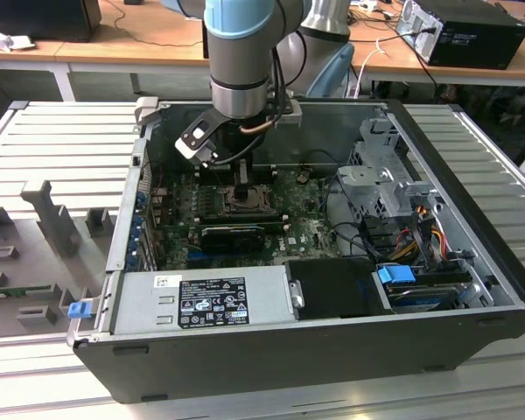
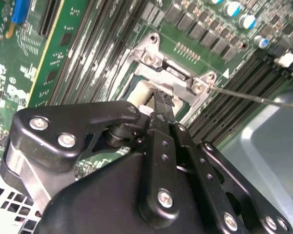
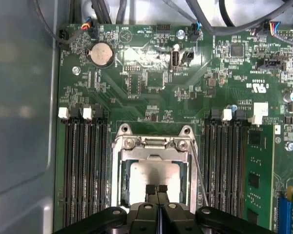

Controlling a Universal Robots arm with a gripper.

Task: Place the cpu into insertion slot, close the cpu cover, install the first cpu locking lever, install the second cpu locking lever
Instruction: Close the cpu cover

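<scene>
Directly under the pincer (image 3: pixel 156 189), its tips pressed together on nothing, sits the cpu (image 3: pixel 154 170), framed by the cpu cover (image 3: pixel 154 153). A thin locking lever (image 3: pixel 199 173) runs lengthwise just beside them.

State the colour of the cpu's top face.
The cpu is pale silver-grey, clearest in the first wrist view.
</scene>
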